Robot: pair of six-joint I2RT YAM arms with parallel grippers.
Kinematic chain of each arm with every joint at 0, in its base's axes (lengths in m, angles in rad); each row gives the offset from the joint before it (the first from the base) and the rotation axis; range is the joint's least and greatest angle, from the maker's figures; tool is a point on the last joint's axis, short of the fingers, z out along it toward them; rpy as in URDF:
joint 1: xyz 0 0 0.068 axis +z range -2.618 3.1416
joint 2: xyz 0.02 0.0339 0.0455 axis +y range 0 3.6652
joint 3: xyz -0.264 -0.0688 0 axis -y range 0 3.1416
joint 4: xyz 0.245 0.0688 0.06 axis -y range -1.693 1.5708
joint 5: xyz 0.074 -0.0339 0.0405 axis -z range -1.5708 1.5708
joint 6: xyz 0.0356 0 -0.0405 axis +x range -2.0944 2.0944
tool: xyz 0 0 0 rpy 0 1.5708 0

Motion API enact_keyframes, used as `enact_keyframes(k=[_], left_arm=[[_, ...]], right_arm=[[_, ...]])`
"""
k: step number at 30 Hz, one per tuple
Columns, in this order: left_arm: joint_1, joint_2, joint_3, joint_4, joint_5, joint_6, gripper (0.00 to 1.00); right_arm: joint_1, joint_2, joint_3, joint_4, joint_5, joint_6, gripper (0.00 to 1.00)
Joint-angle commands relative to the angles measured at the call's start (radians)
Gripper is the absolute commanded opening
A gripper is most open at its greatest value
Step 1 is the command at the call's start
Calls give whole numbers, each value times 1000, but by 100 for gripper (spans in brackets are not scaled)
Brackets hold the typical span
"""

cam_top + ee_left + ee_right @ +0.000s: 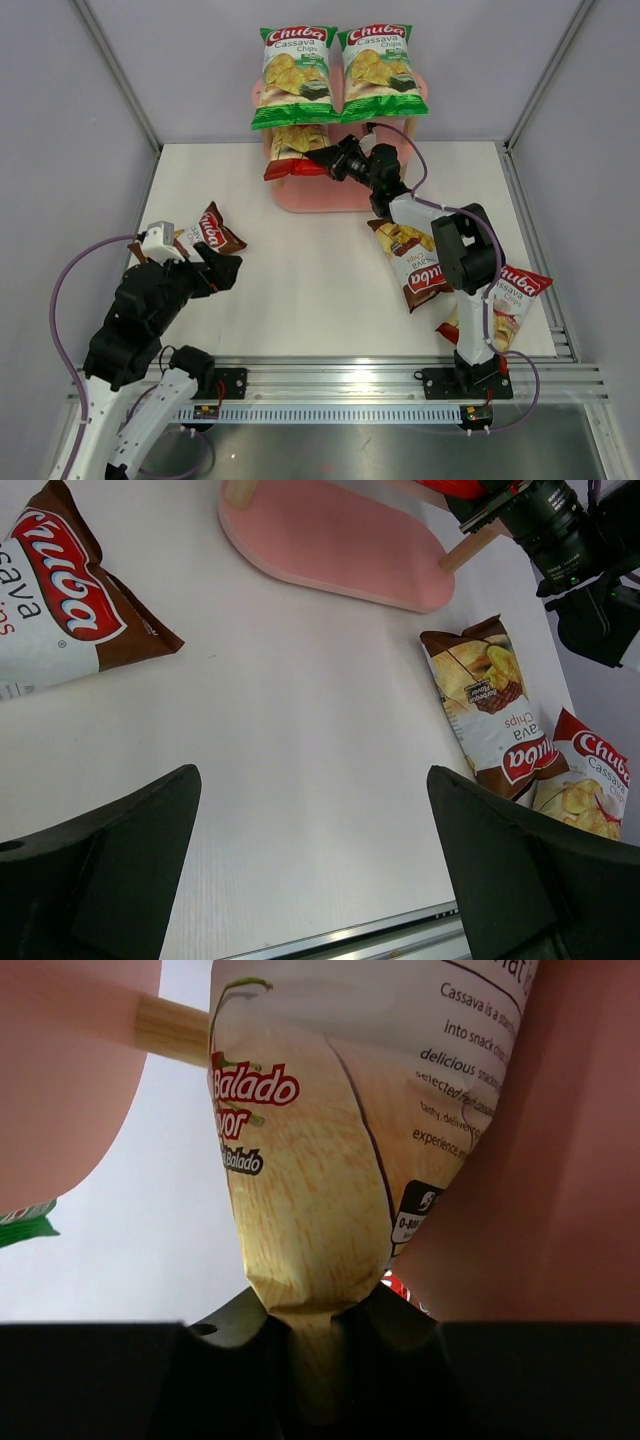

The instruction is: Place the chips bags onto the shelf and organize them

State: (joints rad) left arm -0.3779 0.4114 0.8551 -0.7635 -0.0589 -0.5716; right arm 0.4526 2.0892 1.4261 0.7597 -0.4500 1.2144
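Green bag and second green bag, both "Chuba Cassava Chips", lie side by side atop your pink shelf. Your right pincer is clamped on the end seam of the held red bag, "Balado" legible, which is at a tier under the top board. Left pincer gapes wide w/ nothing in it, above the table. Near brown bag lies close by. Far brown bag and loose red bag lie just beside each other, right side.

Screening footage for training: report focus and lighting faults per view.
Top external: sharp, evenly lit, two glossy green chips bags legible. Left wrist: black left gripper underexposed, featureless; dark brown chips bag crisp. Right wrist: pale glossy Balado bag fills mid-frame, slightly soft.
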Motion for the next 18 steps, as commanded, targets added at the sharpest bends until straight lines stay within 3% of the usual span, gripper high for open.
enact_keyframes(k=[1,12,18], left_arm=[[5,-19,39,1,-24,38,99],[5,-31,21,3,-24,44,99],[5,-36,13,0,-15,41,99]], right_arm=[[15,29,56,-39,68,19,27],[17,55,134,-120,94,-4,36],[17,42,143,-149,63,-15,53]])
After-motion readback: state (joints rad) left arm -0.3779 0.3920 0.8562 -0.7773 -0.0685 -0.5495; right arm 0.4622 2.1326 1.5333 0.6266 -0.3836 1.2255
